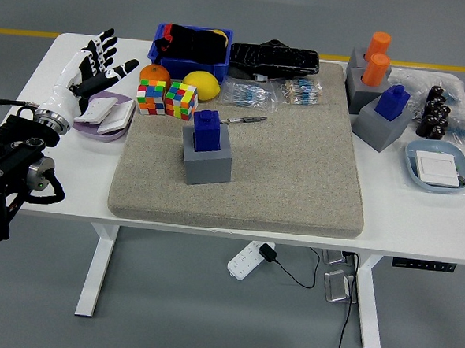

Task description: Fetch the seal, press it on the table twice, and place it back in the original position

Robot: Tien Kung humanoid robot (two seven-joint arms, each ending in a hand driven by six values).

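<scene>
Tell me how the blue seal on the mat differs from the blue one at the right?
The mat's seal stands in a grey holder alone mid-mat; the right seal sits off the mat, beside orange seals. The right holder is turned at an angle. Both are blue blocks in grey holders.

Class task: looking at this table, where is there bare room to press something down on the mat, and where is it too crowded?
Bare room: the grey mat right of the blue seal on its grey holder, and the strip in front of it. Crowded: the far edge, around the cubes, and the right side.
</scene>
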